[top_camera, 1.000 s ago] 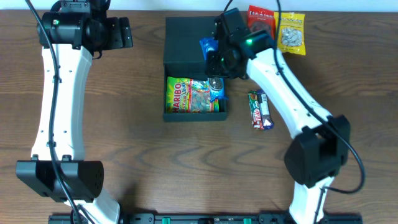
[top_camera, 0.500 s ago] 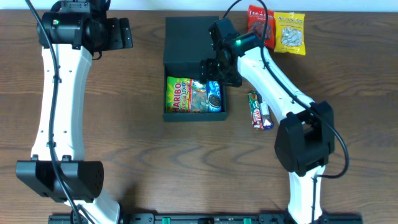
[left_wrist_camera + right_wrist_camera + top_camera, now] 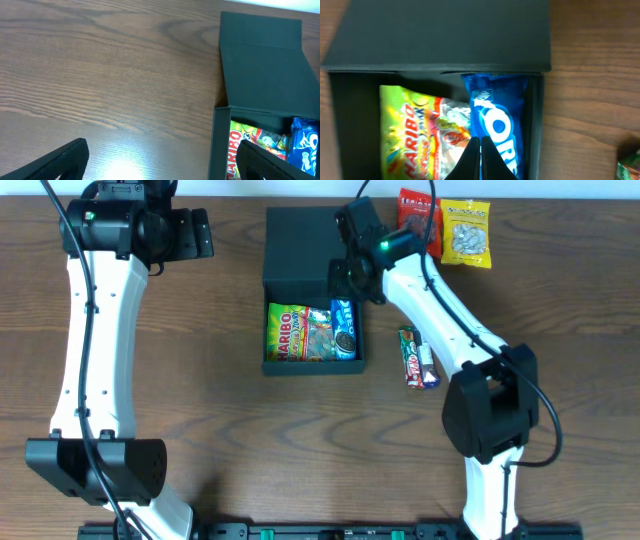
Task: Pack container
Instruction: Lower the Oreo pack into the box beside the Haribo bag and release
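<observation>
Hovering over the hinge of the open dark box (image 3: 297,248) at mid-table, the right gripper (image 3: 480,152) is pinched together and empty, while a candy bar (image 3: 418,357) lies front-to-back beside the box's right wall, far from the left arm (image 3: 95,330).

haribo bag (image 3: 255,134): cropped by left wrist view's lower edge. green wrapper (image 3: 630,166): corner sliver only, print unreadable.

HARIBO on green bag (image 3: 415,137), OREO on packet (image 3: 496,120)
</observation>
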Controlling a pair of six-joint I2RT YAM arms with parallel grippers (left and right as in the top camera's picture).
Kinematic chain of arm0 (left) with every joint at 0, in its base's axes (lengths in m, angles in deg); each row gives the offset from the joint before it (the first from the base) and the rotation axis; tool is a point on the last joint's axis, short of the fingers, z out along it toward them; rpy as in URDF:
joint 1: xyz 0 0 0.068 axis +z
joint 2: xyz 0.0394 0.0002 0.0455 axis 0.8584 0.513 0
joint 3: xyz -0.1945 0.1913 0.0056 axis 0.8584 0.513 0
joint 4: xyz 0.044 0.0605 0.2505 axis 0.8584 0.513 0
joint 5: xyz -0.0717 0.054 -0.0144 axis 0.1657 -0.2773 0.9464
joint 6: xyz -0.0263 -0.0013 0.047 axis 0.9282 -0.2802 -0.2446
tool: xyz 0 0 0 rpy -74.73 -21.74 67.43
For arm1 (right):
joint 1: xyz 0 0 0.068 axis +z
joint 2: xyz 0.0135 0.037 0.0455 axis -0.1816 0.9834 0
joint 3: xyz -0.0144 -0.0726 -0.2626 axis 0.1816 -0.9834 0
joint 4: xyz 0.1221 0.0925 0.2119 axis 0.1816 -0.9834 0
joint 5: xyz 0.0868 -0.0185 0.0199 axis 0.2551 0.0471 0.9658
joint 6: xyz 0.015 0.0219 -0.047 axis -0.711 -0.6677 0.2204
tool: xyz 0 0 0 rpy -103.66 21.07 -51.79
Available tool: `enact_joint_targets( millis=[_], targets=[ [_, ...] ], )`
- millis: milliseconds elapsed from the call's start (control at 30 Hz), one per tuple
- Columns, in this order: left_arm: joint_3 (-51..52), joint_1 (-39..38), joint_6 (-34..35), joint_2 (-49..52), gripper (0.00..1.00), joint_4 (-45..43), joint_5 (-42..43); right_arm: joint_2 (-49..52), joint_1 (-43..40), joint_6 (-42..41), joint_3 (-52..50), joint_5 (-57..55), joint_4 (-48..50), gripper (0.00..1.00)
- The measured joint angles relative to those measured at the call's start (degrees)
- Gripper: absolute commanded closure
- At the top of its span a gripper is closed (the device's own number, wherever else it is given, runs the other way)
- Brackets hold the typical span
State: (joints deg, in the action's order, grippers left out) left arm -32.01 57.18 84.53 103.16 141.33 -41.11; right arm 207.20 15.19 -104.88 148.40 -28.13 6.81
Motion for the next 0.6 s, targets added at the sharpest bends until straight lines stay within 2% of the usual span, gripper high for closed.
enact_joint_targets(
  millis=[400, 600],
  targets=[
    [0.0, -0.02, -0.02, -0.02, 0.05, 0.0, -0.02, 4.5, 0.0, 0.63, -1.79, -1.46, 2.32, 0.99],
    [0.0, -0.02, 0.0, -0.02, 0.05, 0.02, -0.02, 4.83, 0.0, 1.44, 3.15, -1.99, -1.55, 0.99]
  ],
)
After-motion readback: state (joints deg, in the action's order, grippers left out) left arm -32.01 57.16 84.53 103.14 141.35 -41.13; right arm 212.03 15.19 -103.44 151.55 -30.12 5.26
